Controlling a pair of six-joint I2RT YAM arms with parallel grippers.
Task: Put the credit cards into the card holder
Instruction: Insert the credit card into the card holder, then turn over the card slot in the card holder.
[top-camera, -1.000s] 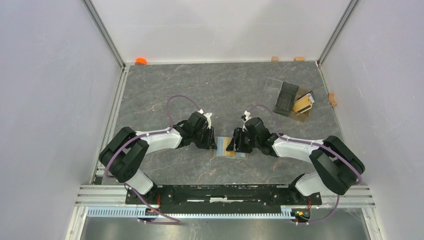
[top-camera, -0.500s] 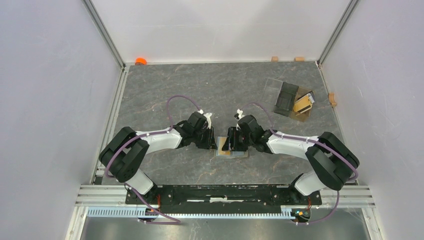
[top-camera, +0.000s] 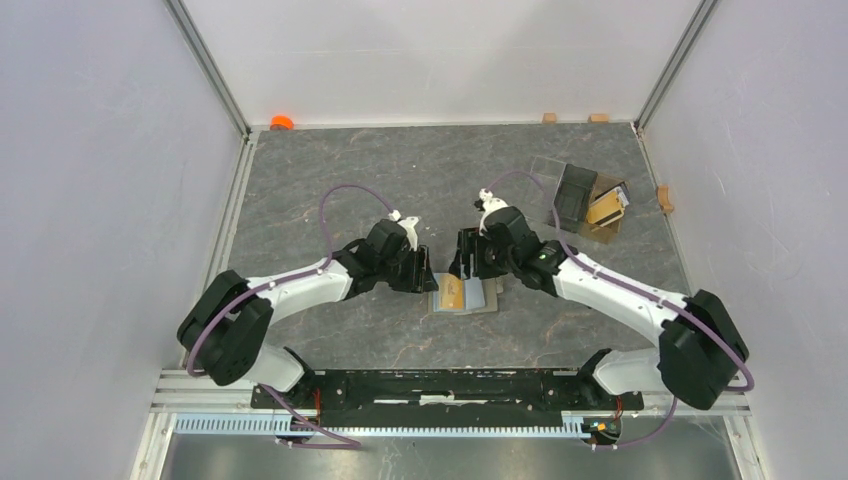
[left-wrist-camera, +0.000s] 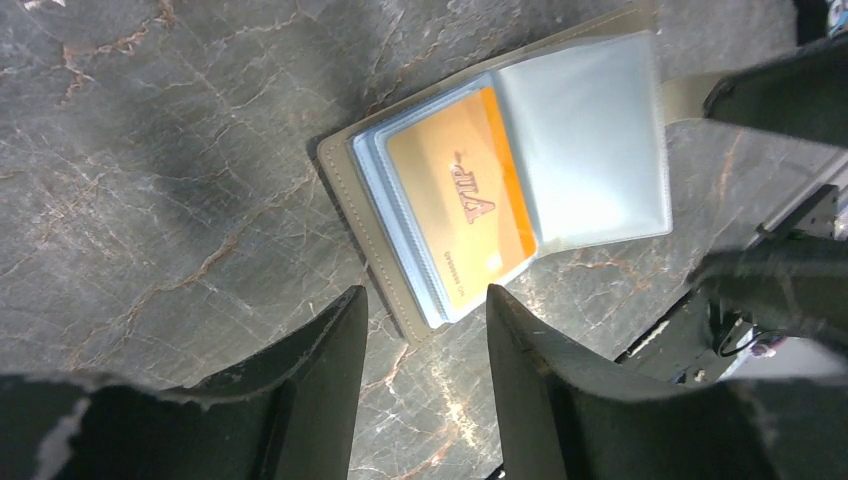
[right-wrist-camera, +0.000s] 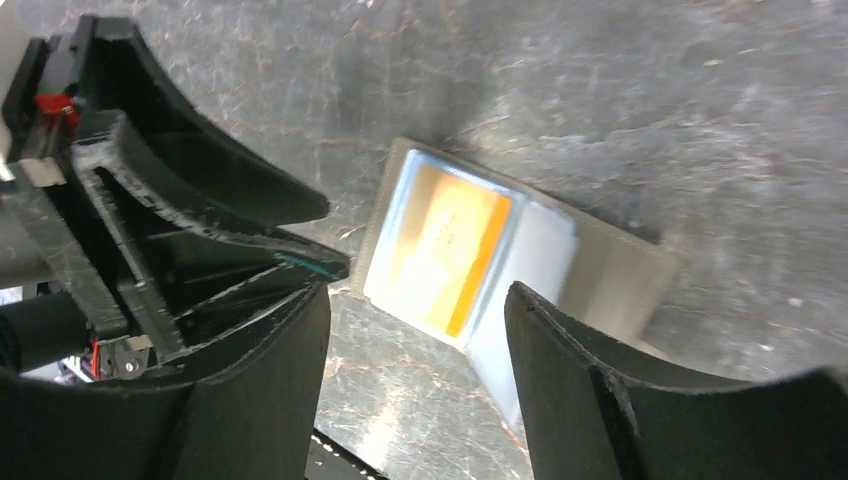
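Observation:
The olive-khaki card holder (top-camera: 484, 299) lies open on the table between my two grippers. An orange card (top-camera: 452, 293) sits in its left pale blue-grey sleeve. In the left wrist view the card (left-wrist-camera: 465, 205) shows under clear plastic, with a sleeve page (left-wrist-camera: 590, 150) folded out to the right. My left gripper (top-camera: 420, 274) is open and empty just left of the holder (left-wrist-camera: 345, 172). My right gripper (top-camera: 466, 264) is open and empty above the holder's far edge (right-wrist-camera: 625, 270). More tan-gold cards (top-camera: 607, 207) rest in the clear box.
A clear plastic box (top-camera: 578, 196) with a dark compartment stands at the far right. An orange cap (top-camera: 281, 122) lies at the far left corner. Small wooden blocks (top-camera: 549, 117) sit along the back and right walls.
My right gripper has lifted off the holder and drawn back toward the far side. My left gripper has shifted slightly. The orange card stays in the open holder.

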